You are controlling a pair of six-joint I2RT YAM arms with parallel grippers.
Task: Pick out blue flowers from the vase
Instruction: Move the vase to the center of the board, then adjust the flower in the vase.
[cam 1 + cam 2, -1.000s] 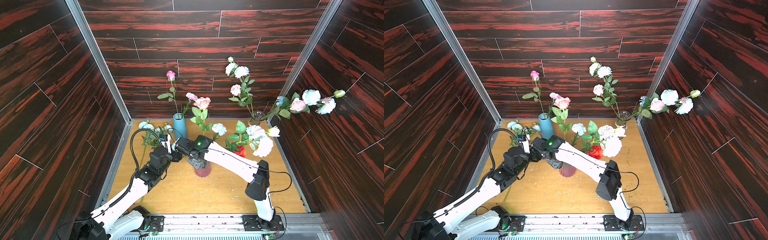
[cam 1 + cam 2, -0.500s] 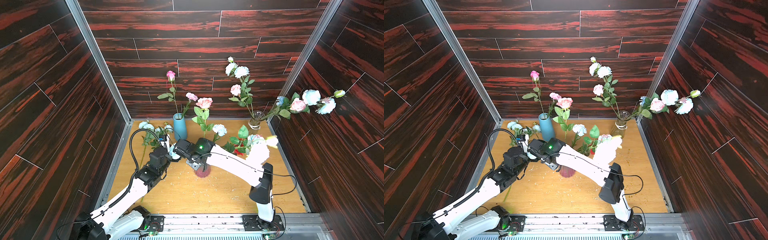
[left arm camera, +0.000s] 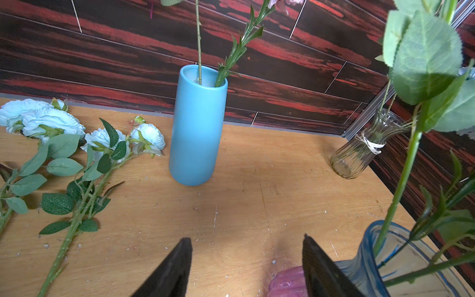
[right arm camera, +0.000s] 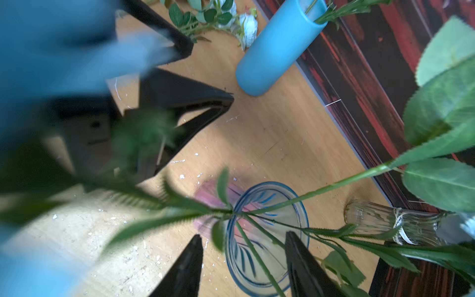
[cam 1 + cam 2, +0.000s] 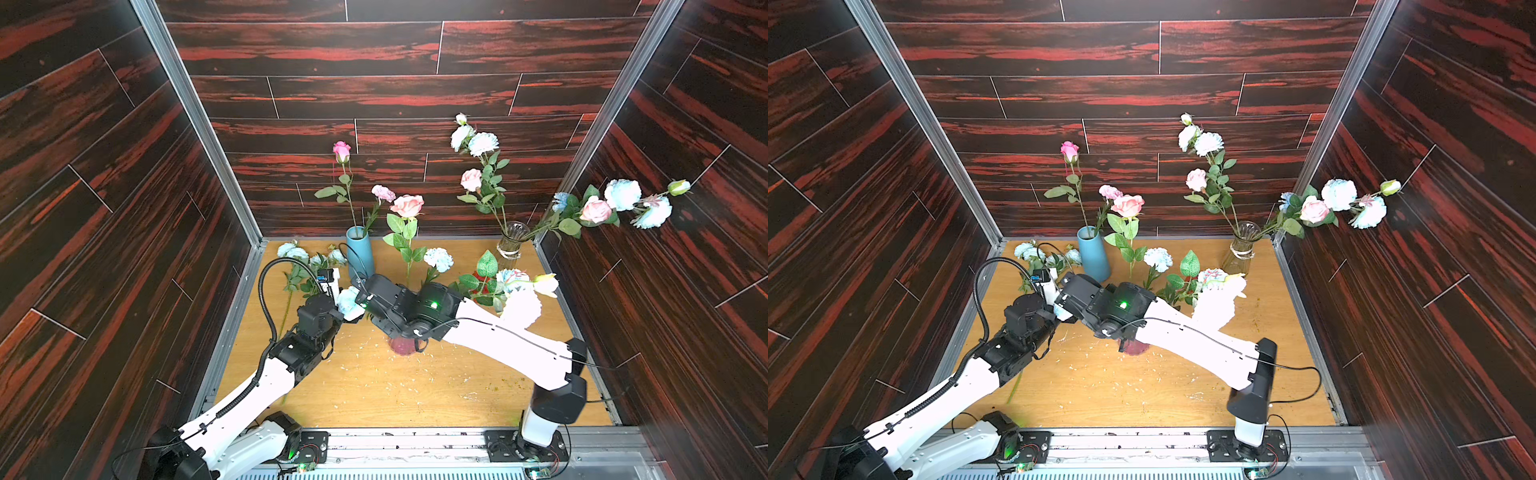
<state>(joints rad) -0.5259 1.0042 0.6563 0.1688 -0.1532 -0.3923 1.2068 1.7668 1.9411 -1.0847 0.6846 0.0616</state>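
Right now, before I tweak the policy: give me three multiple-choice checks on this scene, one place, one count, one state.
1. The blue flowers lying flat are: A by the right wall; B on the table beside the blue vase; C at the front edge.
2. How many stems stand in the blue vase: A two; B four; C none.
3. The left fingers are: A shut on a stem; B shut, empty; C apart, nothing between.
B: the left wrist view shows them flat on the wood beside that vase. A: two stems enter its mouth. C: bare table shows between them.
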